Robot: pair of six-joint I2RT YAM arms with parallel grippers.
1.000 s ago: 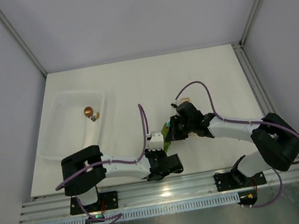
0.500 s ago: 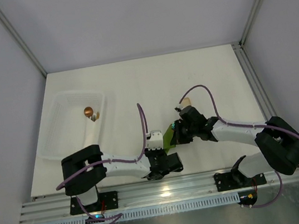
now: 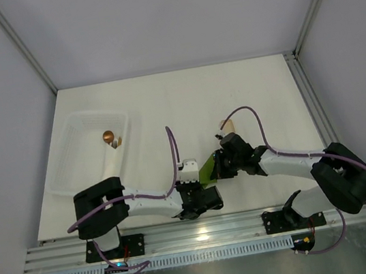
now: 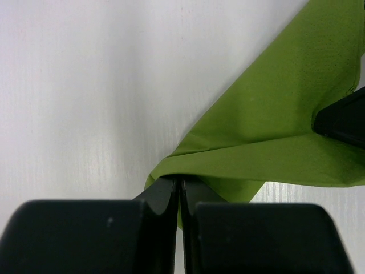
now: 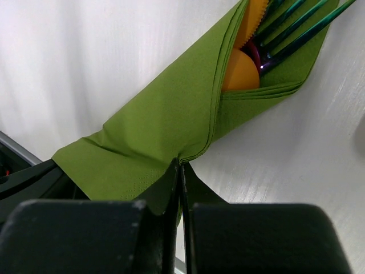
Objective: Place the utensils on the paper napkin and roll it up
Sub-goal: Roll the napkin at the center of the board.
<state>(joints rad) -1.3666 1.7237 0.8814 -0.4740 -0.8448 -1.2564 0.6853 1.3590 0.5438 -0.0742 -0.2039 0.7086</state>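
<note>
The olive-green paper napkin (image 3: 208, 168) lies folded between my two grippers near the table's front. In the right wrist view the napkin (image 5: 171, 123) wraps the utensils: an orange one (image 5: 239, 71) and a shiny green-purple metal fork (image 5: 291, 31) stick out of its far end. My right gripper (image 5: 180, 168) is shut on the napkin's folded edge. My left gripper (image 4: 180, 182) is shut on the napkin's (image 4: 274, 131) other corner. From above, the left gripper (image 3: 197, 191) and right gripper (image 3: 220, 166) sit close together.
A clear plastic tray (image 3: 70, 167) stands at the left with a copper-coloured spoon (image 3: 108, 137) in it. A pale wooden piece (image 3: 228, 124) lies just behind the right arm. The table's front edge and metal rail (image 3: 204, 230) are right below the grippers.
The right gripper has moved slightly toward the front and right with the napkin, exposing the pale piece behind it. The left gripper has stayed almost still.
</note>
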